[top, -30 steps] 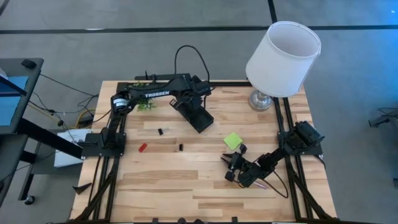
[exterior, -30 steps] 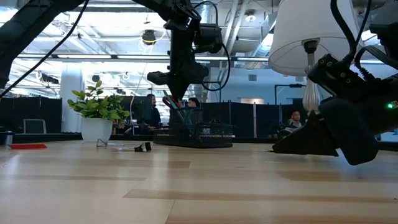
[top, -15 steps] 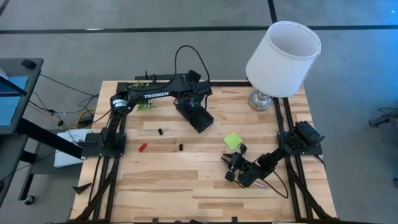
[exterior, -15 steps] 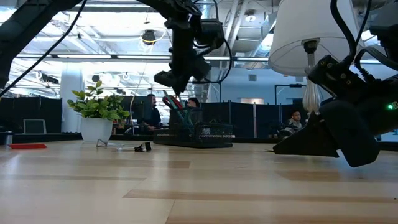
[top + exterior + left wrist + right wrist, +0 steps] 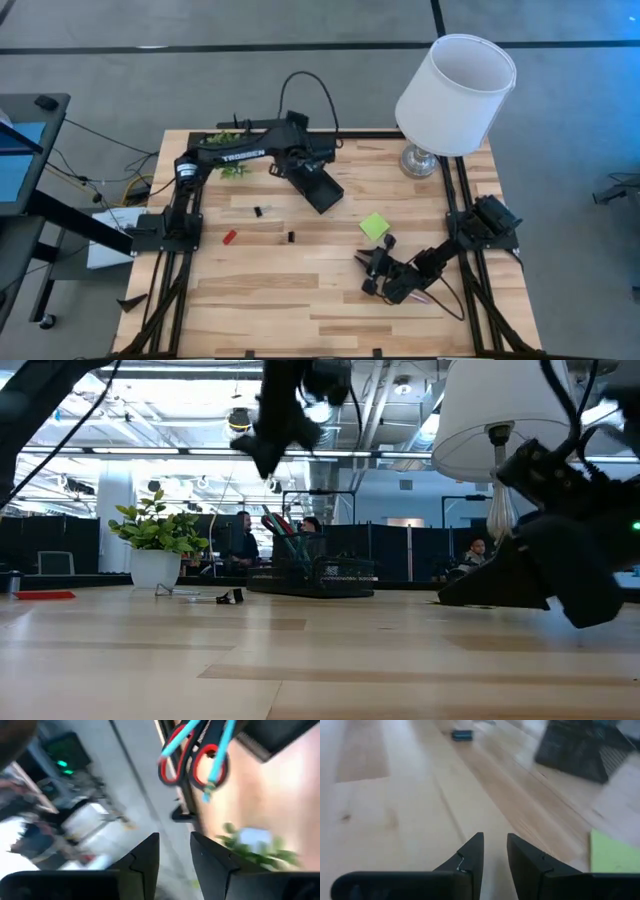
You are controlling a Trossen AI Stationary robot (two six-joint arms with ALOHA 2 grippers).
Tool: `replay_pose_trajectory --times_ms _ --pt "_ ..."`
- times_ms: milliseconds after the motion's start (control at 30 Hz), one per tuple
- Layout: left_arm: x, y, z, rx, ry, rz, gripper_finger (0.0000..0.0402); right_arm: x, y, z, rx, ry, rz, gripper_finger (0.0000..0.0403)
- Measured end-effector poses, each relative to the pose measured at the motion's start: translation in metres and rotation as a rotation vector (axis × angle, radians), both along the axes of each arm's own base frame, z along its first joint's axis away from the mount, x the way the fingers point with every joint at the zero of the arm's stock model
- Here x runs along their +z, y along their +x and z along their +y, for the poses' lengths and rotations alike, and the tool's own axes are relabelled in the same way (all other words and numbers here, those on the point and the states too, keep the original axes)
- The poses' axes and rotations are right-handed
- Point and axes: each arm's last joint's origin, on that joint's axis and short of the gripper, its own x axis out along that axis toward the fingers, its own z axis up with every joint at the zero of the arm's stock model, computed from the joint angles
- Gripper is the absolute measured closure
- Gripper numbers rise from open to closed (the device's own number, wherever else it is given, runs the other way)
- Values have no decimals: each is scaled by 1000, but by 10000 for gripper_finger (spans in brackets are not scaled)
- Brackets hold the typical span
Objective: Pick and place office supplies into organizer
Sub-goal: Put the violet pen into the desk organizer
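The black organizer (image 5: 320,187) lies on the table's far middle. Red-handled scissors (image 5: 192,762) and teal pens (image 5: 220,755) stick out of its cup section. My left gripper (image 5: 277,166) hangs high in the air (image 5: 262,450) beside the organizer's left end, its fingers a narrow gap apart (image 5: 175,852) with nothing between them. The lime-green sticky-note pad (image 5: 374,226) lies flat right of centre. My right gripper (image 5: 366,270) waits low over the table just near of the pad, narrowly open and empty (image 5: 495,847). Two black bits (image 5: 258,211) (image 5: 291,237) and a red bit (image 5: 229,237) lie on the left half.
A white-shaded lamp (image 5: 455,95) stands at the far right corner. A small potted plant (image 5: 235,170) sits near the far edge under my left arm. Bare wood stretches across the table's near half. People sit in the room beyond the table.
My left gripper has risen from just above the organizer's cup and moved toward the table's left edge, tipping as it went. The organizer and its contents have stayed in place.
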Motion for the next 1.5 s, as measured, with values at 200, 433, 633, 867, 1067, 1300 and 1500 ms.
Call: replay_pose_trajectory --times_ms 200,433,633,867,1067,1300,1500 --pt "82 -33 -15 142 -190 -482 294 14 14 18 91 -101 10 321" --pt "130 -83 -40 241 -347 -779 294 50 8 35 140 -99 17 321" --pt "121 -105 -77 166 -450 -779 294 102 -34 48 171 88 -48 321" --pt "70 -111 -131 -74 -534 -801 294 107 -77 78 263 114 -123 321" --pt "30 -135 -160 -149 -630 -890 294 76 -90 80 197 56 -104 321" --pt "-7 -168 -173 -124 -677 -911 294 49 -101 74 125 221 59 321" --pt "-21 -180 -175 -123 -703 -945 294 47 -109 73 99 241 65 321"
